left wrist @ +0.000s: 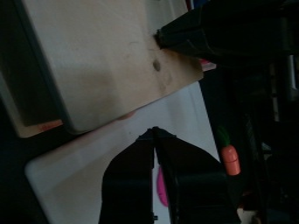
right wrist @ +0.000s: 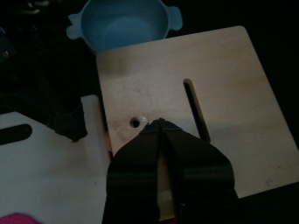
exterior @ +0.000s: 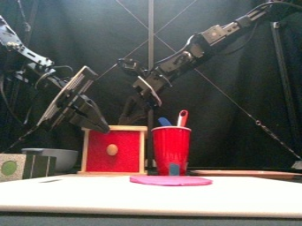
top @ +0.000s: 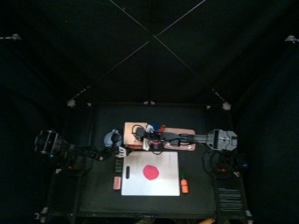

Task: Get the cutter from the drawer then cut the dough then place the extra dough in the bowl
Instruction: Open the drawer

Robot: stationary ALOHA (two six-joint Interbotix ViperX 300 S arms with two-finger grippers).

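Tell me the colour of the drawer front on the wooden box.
The drawer front is red, which shows best in the front view.

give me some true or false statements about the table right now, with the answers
1. The flat red dough disc lies on the white cutting board. True.
2. The blue-grey bowl with two small handles holds dough. False: it is empty.
3. The right gripper grips a round metal cutter. False: its jaws are shut on nothing, above the pale wooden box.
4. The box's red drawer front looks closed. True.
5. The red cup holds a blue toy knife. True.
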